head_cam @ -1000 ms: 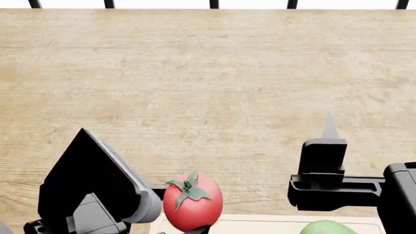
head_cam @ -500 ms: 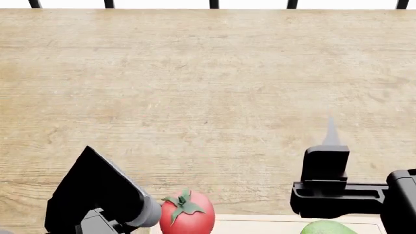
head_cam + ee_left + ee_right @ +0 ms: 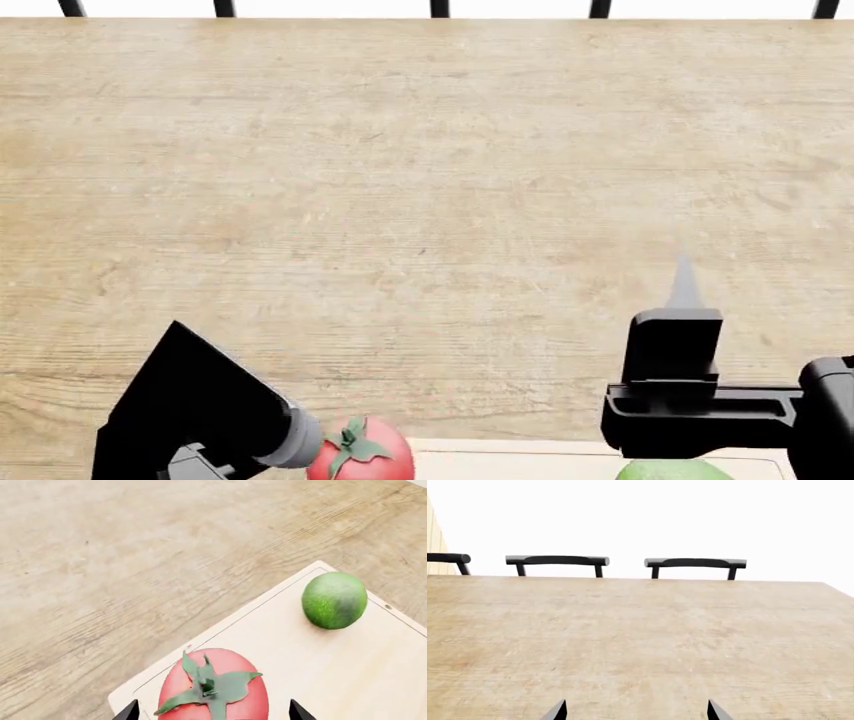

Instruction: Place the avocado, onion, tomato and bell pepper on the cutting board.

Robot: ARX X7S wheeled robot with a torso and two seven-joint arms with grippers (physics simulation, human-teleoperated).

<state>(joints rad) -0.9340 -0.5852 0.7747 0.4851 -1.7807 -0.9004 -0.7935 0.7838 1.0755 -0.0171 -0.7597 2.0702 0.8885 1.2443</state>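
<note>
The cutting board (image 3: pixel 333 670) lies on the wooden table (image 3: pixel 427 190) at its near edge, and only the board's far rim shows at the bottom of the head view. On the board rests the avocado (image 3: pixel 334 600), close to the far edge and toward the corner with the small hole; in the head view just its top peeks up at the bottom, under the right arm. The tomato (image 3: pixel 213 692) sits over the board's other far corner, red with its green leafy top upward, and whether it touches the board or hangs just above it cannot be told. The left gripper (image 3: pixel 213 712) straddles the tomato: two dark fingertips (image 3: pixel 128 712) stand on either side of the fruit with a narrow gap to its skin on each side, so the jaws look spread a little wider than the tomato, but the contact points lie below the frame and I cannot tell whether it grips or not. In the head view the left arm's dark body sits at the board's left end, right beside the tomato. The right gripper (image 3: pixel 635 711) hangs above the table with its tips well apart and nothing between them, facing the far edge where three dark chair backs (image 3: pixel 557 561) stand
</note>
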